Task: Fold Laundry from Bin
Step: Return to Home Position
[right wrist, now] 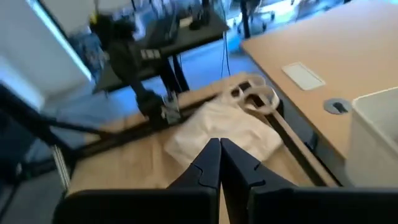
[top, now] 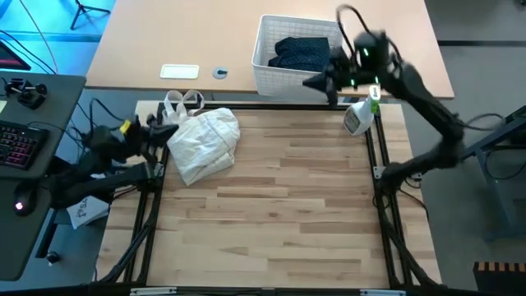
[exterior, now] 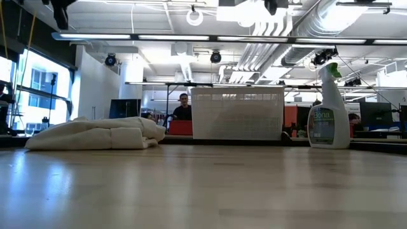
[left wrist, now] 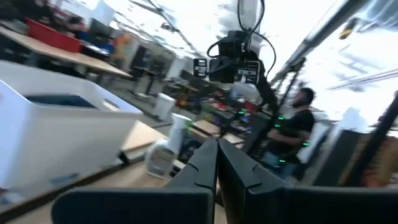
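Note:
The bin (top: 296,53), a white lattice basket, stands on the far tabletop beyond the work frame, with dark navy laundry (top: 302,51) lying inside it. My right gripper (top: 316,82) is shut and raised just in front of the bin's near wall, with nothing between its fingers (right wrist: 219,163). At the table's left edge my left gripper (top: 170,130) is also shut and raised, with nothing in it (left wrist: 217,167). It is beside a cream-white cloth bag (top: 201,141). In the left wrist view the bin (left wrist: 56,134) shows ahead.
The cream-white bag, its loop handles (top: 182,101) toward the far side, lies on the wooden table's far left. A spray bottle (top: 359,115) stands at the far right by the frame rail. A white plate (top: 179,71) and a round grommet (top: 219,72) are on the far tabletop. People are in the room beyond.

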